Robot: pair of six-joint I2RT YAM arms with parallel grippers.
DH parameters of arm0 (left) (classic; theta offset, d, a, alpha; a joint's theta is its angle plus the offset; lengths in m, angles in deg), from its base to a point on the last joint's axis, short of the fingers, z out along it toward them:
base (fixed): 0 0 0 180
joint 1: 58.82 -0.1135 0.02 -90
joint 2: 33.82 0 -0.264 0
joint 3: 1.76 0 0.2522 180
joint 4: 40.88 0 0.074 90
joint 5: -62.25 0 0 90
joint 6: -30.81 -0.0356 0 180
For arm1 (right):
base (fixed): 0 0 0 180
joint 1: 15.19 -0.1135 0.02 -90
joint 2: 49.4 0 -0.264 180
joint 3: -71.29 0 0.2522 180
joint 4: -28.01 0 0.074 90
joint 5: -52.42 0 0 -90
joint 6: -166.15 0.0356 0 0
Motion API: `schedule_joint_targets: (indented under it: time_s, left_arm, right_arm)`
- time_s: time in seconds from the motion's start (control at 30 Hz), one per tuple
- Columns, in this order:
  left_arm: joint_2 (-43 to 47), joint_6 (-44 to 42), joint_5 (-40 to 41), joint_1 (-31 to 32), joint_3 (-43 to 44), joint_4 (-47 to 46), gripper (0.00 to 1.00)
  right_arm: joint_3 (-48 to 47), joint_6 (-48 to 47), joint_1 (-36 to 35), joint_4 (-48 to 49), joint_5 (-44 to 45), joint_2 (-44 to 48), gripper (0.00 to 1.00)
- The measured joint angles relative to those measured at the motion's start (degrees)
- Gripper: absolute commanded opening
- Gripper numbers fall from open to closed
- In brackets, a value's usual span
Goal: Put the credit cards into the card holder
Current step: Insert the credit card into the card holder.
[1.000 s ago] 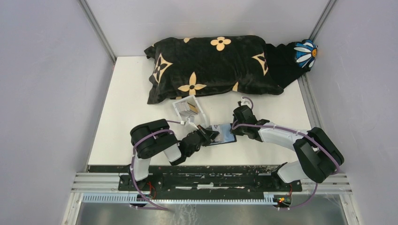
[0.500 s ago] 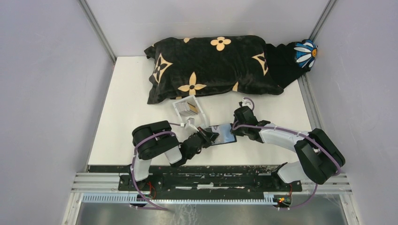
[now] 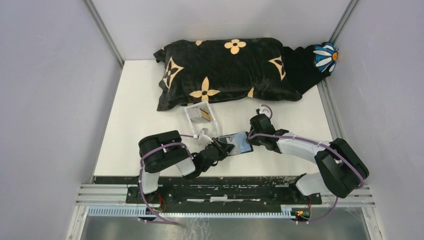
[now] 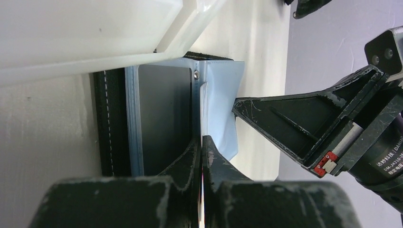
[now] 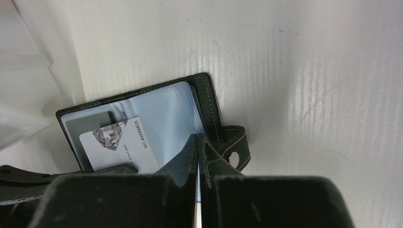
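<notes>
Card holder of black stitched leather-like material (image 3: pixel 239 145), lying open on the white table (image 3: pixel 135 125) near its front edge, between the two arms; its pale-blue clear plastic sleeves face up and its snap strap sticks out at the side nearer the right arm. Left gripper (image 4: pixel 200 140), jaws pressed together on the lower edge of a thin silver-grey card (image 5: pixel 116 142) printed with a diamond and a number, holds that card slanted over the sleeve page; whether the card's far edge is already inside a slot cannot be told. Dark grey card (image 5: pixel 88 124), flat inside a sleeve on the same page, is partly overlapped by the held one. Right gripper (image 5: pixel 197 137), jaws closed, rests its tips on the outer edge of the sleeve page close to the snap strap; whether it pinches a leaf or only presses on it is unclear. Clear acrylic tray (image 3: pixel 192 114), just behind the left gripper, stands tilted with a tan card (image 3: pixel 203 116) in it. Black pillow with tan flower motifs (image 3: pixel 225 70) lies across the far edge of the table.
</notes>
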Motion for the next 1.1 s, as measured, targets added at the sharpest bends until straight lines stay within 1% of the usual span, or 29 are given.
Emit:
schedule_joint_targets:
  time_s: [0.07, 0.43, 0.77, 1.1]
  left_arm:
    - [0.9, 0.4, 0.8, 0.2, 0.4, 2.1, 0.03]
    - [2.4, 0.8, 2.5, 0.5, 0.7, 5.0, 0.03]
    - [1.5, -0.5, 2.3, -1.4, 0.8, 2.6, 0.03]
    - [0.0, -1.7, 1.5, -1.8, 1.5, 1.2, 0.03]
  right_arm:
    - [0.1, 0.1, 0.0, 0.0, 0.0, 0.0, 0.01]
    - [0.1, 0.5, 0.0, 0.0, 0.0, 0.1, 0.01]
    - [0.1, 0.6, 0.0, 0.0, 0.0, 0.0, 0.01]
    - [0.1, 0.8, 0.0, 0.1, 0.0, -0.1, 0.01]
